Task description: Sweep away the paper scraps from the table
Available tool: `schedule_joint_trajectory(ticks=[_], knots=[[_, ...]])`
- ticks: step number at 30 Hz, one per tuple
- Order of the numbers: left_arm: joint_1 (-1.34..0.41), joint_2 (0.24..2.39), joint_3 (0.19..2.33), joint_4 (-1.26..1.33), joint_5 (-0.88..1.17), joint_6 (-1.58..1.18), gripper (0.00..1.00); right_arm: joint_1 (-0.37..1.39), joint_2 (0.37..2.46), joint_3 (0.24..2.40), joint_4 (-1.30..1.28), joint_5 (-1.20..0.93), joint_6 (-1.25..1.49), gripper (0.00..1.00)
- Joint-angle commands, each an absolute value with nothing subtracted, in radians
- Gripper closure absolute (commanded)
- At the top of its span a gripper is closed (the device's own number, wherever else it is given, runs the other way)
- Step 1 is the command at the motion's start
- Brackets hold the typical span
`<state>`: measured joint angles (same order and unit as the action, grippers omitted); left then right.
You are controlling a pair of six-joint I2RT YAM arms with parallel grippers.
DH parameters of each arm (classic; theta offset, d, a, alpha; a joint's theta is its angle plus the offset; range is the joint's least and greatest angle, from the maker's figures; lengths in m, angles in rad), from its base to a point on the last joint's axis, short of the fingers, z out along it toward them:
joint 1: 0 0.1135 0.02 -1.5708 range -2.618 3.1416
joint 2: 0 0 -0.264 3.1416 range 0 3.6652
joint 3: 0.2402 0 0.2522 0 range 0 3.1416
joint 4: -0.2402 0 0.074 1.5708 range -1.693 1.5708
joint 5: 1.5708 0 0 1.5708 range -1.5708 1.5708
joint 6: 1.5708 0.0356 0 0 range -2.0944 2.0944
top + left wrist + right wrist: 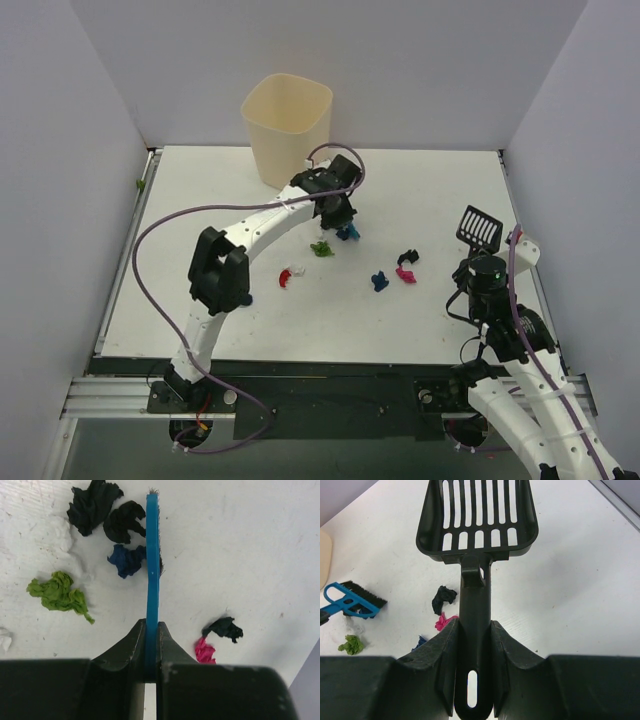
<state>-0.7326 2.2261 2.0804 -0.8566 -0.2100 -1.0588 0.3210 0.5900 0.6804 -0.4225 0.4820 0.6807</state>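
Observation:
Paper scraps lie mid-table (pixel 430 190): green (pixel 321 249), red and white (pixel 290 274), blue (pixel 379 281), magenta (pixel 405 273) and black (pixel 408 256). My left gripper (pixel 337 215) (pixel 152 625) is shut on the blue brush (pixel 152 555), whose bristles stand beside a blue scrap (pixel 126 560) and two black scraps (pixel 95 505). A green scrap (pixel 57 592) lies left of the brush; a magenta scrap (pixel 205 651) and a black scrap (pixel 225 628) lie to its right. My right gripper (pixel 487 268) (pixel 475 625) is shut on the handle of the black slotted scoop (pixel 477 520) (pixel 479 228), right of the scraps.
A cream plastic bin (pixel 287 125) stands at the back, just behind the left gripper. Pale wall panels close the table on the left, back and right. A small blue scrap (pixel 246 298) lies by the left arm's elbow. The left arm's purple cable loops over the table's left side.

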Motion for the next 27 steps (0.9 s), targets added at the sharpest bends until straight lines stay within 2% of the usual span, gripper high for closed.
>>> schedule_joint_trajectory(ticks=[1, 5, 12, 21, 27], knots=[[-0.749, 2.088, 1.956, -0.694, -0.067, -1.015, 1.0, 0.316, 0.601, 0.67, -0.383, 0.492, 0.684, 1.0], [-0.772, 2.042, 1.842, -0.448, 0.078, -1.051, 1.0, 0.316, 0.595, 0.67, -0.385, 0.491, 0.686, 1.0], [-0.827, 2.147, 1.956, -0.342, 0.219, -1.058, 1.0, 0.316, 0.578, 0.678, -0.403, 0.499, 0.676, 1.0], [-0.89, 2.267, 2.124, -0.422, 0.259, -1.034, 1.0, 0.316, 0.565, 0.686, -0.413, 0.511, 0.666, 1.0], [-0.94, 2.287, 2.129, -0.474, 0.239, -1.017, 1.0, 0.316, 0.569, 0.686, -0.407, 0.506, 0.678, 1.0]])
